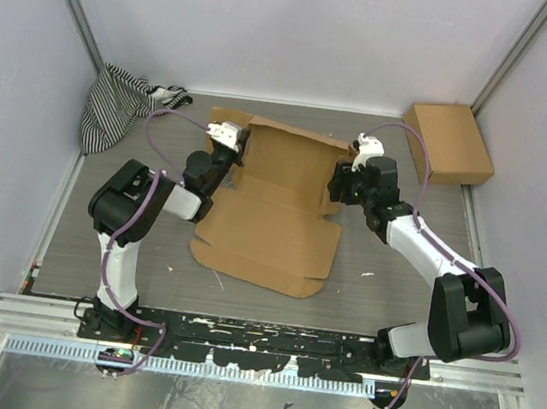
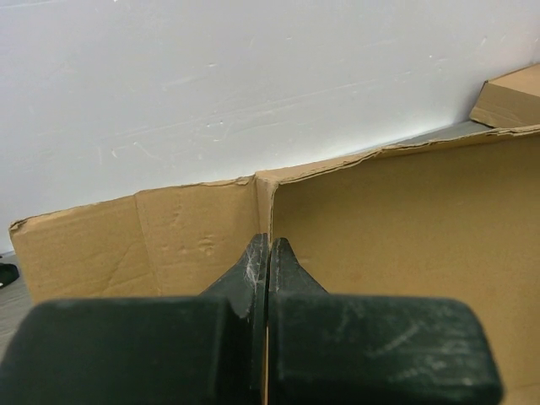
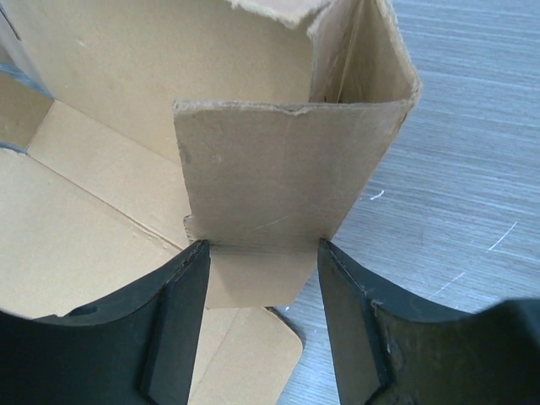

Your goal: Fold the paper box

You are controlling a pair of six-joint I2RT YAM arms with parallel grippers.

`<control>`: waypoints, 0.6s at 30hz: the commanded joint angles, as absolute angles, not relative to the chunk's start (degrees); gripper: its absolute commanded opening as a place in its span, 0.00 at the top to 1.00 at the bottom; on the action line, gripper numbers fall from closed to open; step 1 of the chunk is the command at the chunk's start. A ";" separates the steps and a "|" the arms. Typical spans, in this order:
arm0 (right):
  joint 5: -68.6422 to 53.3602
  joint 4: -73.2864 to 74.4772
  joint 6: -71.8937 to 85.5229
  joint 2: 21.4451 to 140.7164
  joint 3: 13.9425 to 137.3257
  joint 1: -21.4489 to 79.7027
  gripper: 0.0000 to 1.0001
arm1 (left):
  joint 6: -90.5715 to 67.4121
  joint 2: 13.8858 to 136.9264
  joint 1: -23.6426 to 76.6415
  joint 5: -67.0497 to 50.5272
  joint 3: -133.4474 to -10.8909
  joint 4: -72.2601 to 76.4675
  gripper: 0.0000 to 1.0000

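The paper box [image 1: 272, 214] lies half folded in the middle of the table, its back wall and side flaps raised and its front panel flat. My left gripper [image 1: 228, 163] is at the box's left rear corner. In the left wrist view its fingers [image 2: 269, 240] are pressed together on the thin edge of an upright wall [image 2: 388, 219]. My right gripper [image 1: 337, 188] is at the right rear corner. Its jaws [image 3: 262, 245] stand wide apart, with a raised side flap [image 3: 278, 177] in front of the fingertips.
A smaller ready-made brown cardboard box [image 1: 448, 142] sits at the back right and also shows in the left wrist view [image 2: 510, 93]. A black-and-white striped cloth [image 1: 115, 103] lies bunched in the back left corner. White walls enclose the table on three sides.
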State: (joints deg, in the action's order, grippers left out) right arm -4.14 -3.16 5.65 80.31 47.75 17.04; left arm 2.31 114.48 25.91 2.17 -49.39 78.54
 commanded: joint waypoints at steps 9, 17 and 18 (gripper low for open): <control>-6.64 -4.92 3.54 81.98 53.36 15.91 0.43 | 3.28 112.66 25.84 0.08 -51.08 82.00 1.00; -7.64 -2.93 2.15 82.91 55.24 15.22 0.43 | 4.20 114.49 25.58 -0.92 -55.03 82.00 1.00; -7.72 -3.26 2.16 83.18 55.48 15.00 0.43 | 3.84 114.98 25.47 -1.02 -56.06 82.00 1.00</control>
State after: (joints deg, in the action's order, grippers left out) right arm -6.66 -1.26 3.38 82.70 52.31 15.57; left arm 3.03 114.50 25.87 0.32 -51.86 78.46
